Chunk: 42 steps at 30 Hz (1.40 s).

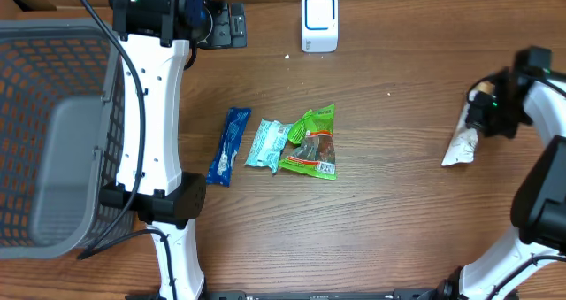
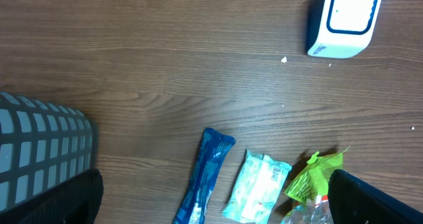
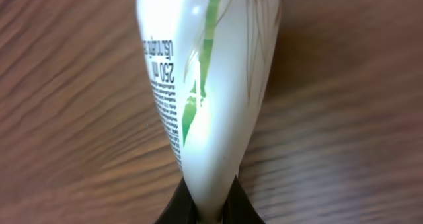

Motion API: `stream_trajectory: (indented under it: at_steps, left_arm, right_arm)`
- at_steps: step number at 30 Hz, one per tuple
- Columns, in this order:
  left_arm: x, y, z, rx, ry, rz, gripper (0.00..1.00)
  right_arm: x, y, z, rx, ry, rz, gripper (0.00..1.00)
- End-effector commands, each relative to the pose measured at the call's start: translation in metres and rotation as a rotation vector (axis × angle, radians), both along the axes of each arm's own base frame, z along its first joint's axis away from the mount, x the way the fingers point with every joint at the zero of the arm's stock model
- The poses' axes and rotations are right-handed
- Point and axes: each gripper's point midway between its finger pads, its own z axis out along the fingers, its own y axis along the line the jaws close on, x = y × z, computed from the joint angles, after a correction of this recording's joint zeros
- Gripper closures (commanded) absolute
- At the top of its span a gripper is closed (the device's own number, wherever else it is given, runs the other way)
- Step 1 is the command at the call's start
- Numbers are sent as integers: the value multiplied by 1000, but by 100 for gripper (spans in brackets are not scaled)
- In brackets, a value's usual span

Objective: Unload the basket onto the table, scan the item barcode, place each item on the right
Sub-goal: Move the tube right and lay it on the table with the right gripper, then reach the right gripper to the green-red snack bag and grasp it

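Currently, my right gripper (image 1: 482, 121) is clamped tight around the middle of the white pouch (image 3: 205, 85), its fingertips pinching the body so the printed part extends free in front of the wrist camera. I judge the grip sound: holding by the middle leaves some print uncovered for reading. Small print and a green stripe show, but no barcode is visible on the side facing me. The pouch is at the right side of the table (image 1: 398, 211), well apart from the white scanner (image 1: 319, 21) at the far edge. I cannot tell whether it is lifted or touching the wood. My left gripper (image 1: 225, 26) stands spread wide and empty near the scanner. A blue packet (image 2: 206, 178), a teal packet (image 2: 259, 187) and a green packet (image 1: 314, 142) lie side by side mid-table, untouched. The next move likely calls for letting go of the pouch at the right side of the table.
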Motion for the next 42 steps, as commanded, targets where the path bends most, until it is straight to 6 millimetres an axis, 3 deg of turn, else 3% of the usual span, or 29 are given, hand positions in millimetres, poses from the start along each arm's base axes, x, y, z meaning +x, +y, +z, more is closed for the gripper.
stream_trajectory:
  at_steps: [1,12,20,22,24,27,29,37,40,42]
  left_arm:
    - [2,6,-1,11,-2,16,0]
    - [2,6,-1,11,-2,16,0]
    - [2,6,-1,11,-2,16,0]
    - [2,6,-1,11,-2,16,0]
    - [2,6,-1,11,-2,16,0]
    - [2,6,-1,11,-2,16,0]
    - [2,6,-1,11,-2,16,0]
    - [2,6,-1,11,-2,16,0]
    - [2,6,-1,11,-2,16,0]
    - [2,6,-1,11,-2,16,0]
  right_arm:
    - [-8,-11,-3,115,-2,-298,96]
    - [-35,-45,-34,170,53,-852,96]
    - [-42,-82,-32,158,10,-976,96]
    - [-39,-81,-30,183,-4,-951,85]
    - [-33,-77,-26,210,-30,-852,57]
    - [-22,-64,-15,280,-68,-722,22]
    - [-13,-54,3,348,-83,-642,15]
    - [2,-37,78,316,-116,-446,13]
    - [14,-15,104,321,-155,-361,10]
    - [25,11,115,361,-187,-269,6]
